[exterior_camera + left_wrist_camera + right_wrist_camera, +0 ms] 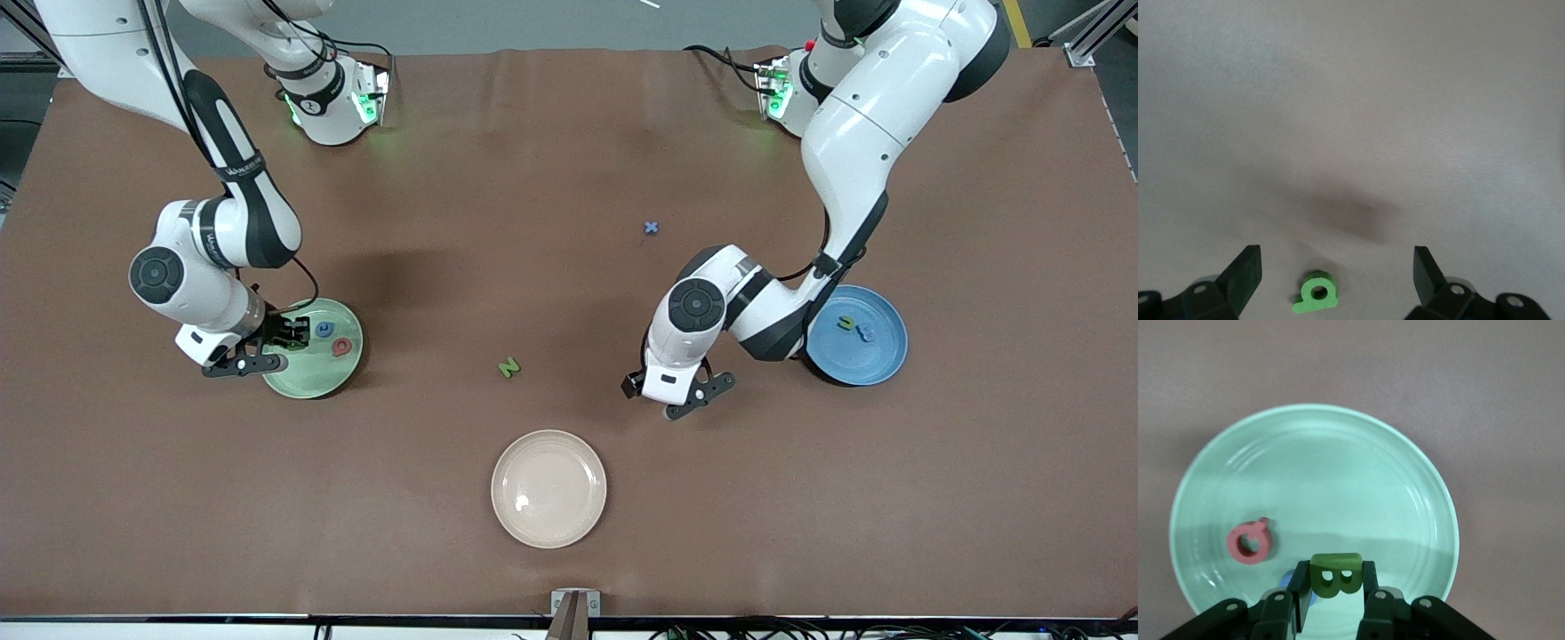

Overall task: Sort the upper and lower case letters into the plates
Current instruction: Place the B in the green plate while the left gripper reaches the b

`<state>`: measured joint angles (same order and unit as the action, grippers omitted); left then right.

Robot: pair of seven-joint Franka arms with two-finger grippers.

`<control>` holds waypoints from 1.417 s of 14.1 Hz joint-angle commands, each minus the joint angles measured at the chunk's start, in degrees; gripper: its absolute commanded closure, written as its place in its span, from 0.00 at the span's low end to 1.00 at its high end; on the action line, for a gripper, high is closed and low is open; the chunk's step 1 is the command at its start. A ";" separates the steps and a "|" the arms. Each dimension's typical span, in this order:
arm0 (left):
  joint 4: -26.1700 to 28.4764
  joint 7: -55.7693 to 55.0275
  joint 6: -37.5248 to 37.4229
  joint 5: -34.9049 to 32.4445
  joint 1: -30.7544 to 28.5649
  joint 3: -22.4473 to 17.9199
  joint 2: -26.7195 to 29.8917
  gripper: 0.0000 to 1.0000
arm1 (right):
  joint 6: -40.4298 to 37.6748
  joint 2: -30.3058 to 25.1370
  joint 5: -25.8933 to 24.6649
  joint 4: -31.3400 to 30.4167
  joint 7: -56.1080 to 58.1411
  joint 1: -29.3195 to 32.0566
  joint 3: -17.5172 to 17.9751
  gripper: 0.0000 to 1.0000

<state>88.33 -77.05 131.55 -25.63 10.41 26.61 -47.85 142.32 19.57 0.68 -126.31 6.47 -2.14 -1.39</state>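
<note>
Right gripper (1336,587) hung over mint plate (1405,493), fingers clamped on green B (1336,573); best released low, clear of pink Q (1250,543). Left gripper (1337,273) waited wide open, empty, above green lowercase letter (1316,293).

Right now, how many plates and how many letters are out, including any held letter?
Plates: 3: mint plate, blue plate, cream plate
Letters: 8: green B, pink Q, blue letter, N, x, olive letter, another blue letter, green letter
Total: 11
</note>
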 commanded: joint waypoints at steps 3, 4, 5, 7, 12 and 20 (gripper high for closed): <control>3.16 -9.68 -0.68 0.41 0.31 -0.50 0.65 0.00 | 4.01 1.26 -0.42 -2.45 0.74 2.32 1.30 0.98; 3.33 -10.83 -0.68 0.32 0.23 -0.50 0.74 0.00 | 4.80 1.70 -0.33 -2.80 0.74 2.32 1.30 0.98; 3.60 -11.71 -0.68 0.32 0.31 -0.42 0.92 0.00 | 4.89 1.96 -0.33 -2.80 0.74 2.32 1.30 0.96; 4.04 -13.20 -0.68 0.32 0.31 -0.24 1.53 0.00 | 5.07 2.67 -0.15 -2.71 0.74 2.32 1.30 0.67; 4.13 -16.90 -0.68 0.32 0.66 0.02 1.45 0.00 | 4.19 2.23 -0.06 -1.57 -0.14 1.79 1.57 0.00; 3.95 -17.61 -0.68 0.85 1.10 0.02 0.65 0.00 | -7.94 1.79 -0.06 10.02 -27.25 -4.51 10.80 0.00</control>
<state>91.67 -93.74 131.25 -25.63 10.95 26.84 -48.00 135.40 21.50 0.86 -118.41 -12.47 -2.90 8.60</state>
